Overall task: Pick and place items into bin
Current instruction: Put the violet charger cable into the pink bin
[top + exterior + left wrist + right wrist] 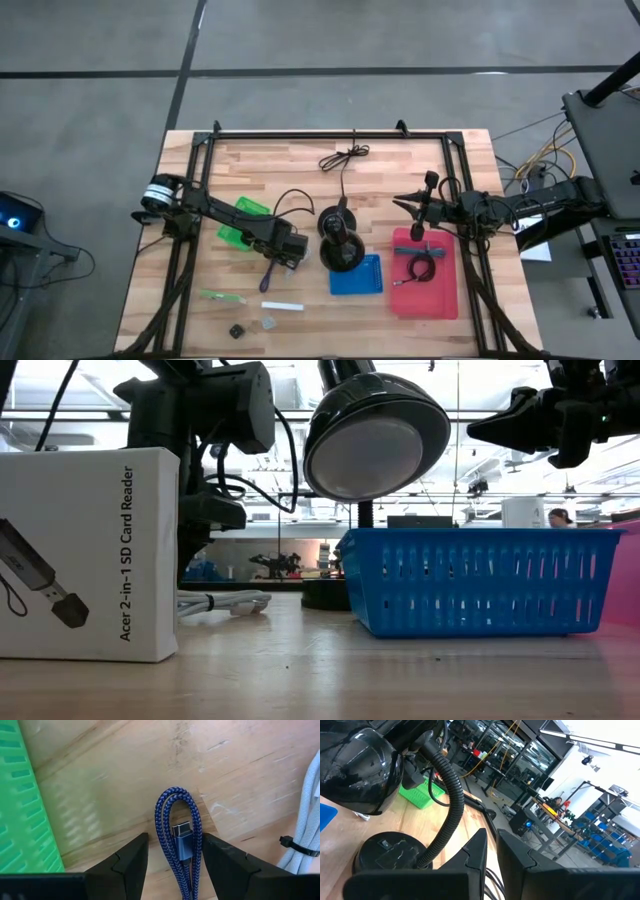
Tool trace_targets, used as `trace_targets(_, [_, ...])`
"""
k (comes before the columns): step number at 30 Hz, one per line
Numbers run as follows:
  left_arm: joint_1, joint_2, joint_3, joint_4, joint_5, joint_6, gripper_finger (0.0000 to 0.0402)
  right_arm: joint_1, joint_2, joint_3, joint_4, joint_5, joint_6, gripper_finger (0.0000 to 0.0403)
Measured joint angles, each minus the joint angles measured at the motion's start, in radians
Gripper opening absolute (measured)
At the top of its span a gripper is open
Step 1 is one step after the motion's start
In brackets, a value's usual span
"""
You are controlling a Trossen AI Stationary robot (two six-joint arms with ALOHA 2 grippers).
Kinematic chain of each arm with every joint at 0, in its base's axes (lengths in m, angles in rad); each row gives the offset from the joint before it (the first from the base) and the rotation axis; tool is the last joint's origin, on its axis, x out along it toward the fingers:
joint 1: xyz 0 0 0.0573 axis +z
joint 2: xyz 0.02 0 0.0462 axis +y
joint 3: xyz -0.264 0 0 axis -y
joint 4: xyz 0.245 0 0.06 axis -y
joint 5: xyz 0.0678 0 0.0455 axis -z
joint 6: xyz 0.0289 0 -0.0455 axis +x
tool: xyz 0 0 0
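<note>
Beside the green bin (243,220), your left gripper (172,862) sits spread around the purple cable (180,840) — not yet pinched. You have a black cable coil (420,266) in the red bin (427,300); your right gripper (491,851), pressed together, waits above it.

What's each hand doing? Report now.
Left hand: open, straddling the blue cable, not gripping it.
Right hand: shut, holding nothing, above the red tray.
</note>
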Motion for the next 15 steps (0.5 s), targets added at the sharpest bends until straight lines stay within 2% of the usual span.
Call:
trace_targets(5, [0.0,0.001,-0.001,0.0,0.003,0.003,0.0157,0.0,0.0,0.0,0.0,0.0,0.0,0.0031])
trace_targets(15, [0.001,0.002,0.0,0.014,0.01,0.047,0.005,0.0,0.0,0.0,0.0,0.0,0.0,0.0031])
